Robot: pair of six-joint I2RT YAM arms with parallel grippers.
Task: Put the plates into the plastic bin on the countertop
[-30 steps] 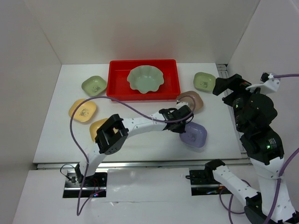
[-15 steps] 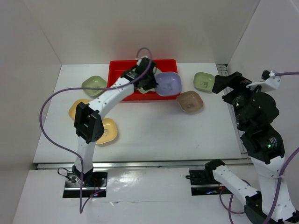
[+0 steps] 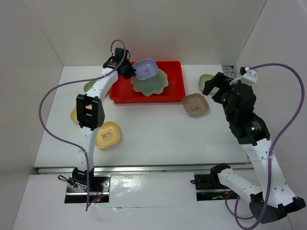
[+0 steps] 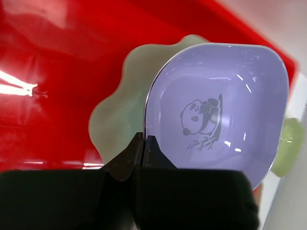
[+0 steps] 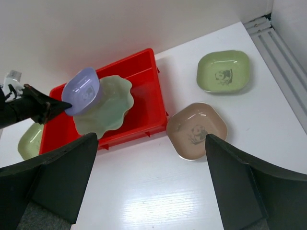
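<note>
— Where's the white-and-black left arm (image 3: 98, 93) right now?
— Stretched far forward from the near left, its links in one long line, the wrist turned to the right at the top

— And the black two-finger left gripper (image 4: 144, 143)?
— Closed tight, fingertips pinched on the rim of the small lavender rounded-square dish (image 4: 216, 110), which it holds tilted

— The white-and-black right arm (image 3: 259, 148)?
— Standing up from the near right, elbow high, leaning in to the left, wrist angled down

— Its black right gripper (image 5: 149, 143)?
— Jaws spread wide, the two dark fingers (image 5: 48, 182) filling the bottom corners of the wrist view, up in the air
</note>
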